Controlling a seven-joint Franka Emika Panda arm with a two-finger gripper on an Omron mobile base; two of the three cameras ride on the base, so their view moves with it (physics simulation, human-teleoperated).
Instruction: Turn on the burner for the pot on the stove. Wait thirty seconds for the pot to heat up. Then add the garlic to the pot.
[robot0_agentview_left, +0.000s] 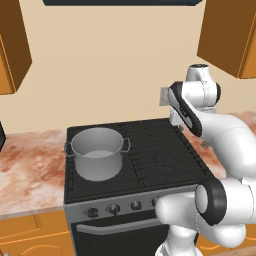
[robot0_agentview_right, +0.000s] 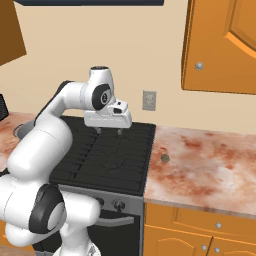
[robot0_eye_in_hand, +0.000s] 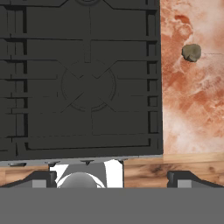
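The grey pot (robot0_agentview_left: 97, 152) stands empty on the front left burner of the stove (robot0_agentview_left: 150, 150). My gripper (robot0_agentview_right: 109, 131) hovers open above the stove's right burners with nothing between its fingers, pointing straight down. In the hand view the black grate (robot0_eye_in_hand: 87, 83) lies below the gripper (robot0_eye_in_hand: 111, 179). The garlic (robot0_eye_in_hand: 191, 52), a small grey-tan bulb, lies on the marbled counter just right of the stove; in the right base view the garlic (robot0_agentview_right: 165, 158) sits to the right of my gripper and lower. Dark knobs (robot0_agentview_left: 114, 208) line the stove's front panel.
Reddish marbled counter (robot0_agentview_right: 210, 165) runs on both sides of the stove. A grey outlet plate (robot0_agentview_right: 149, 100) is on the wall behind. Orange wall cabinets (robot0_agentview_right: 220, 45) hang above the right counter, and the oven bar handle (robot0_agentview_left: 115, 225) is below the knobs.
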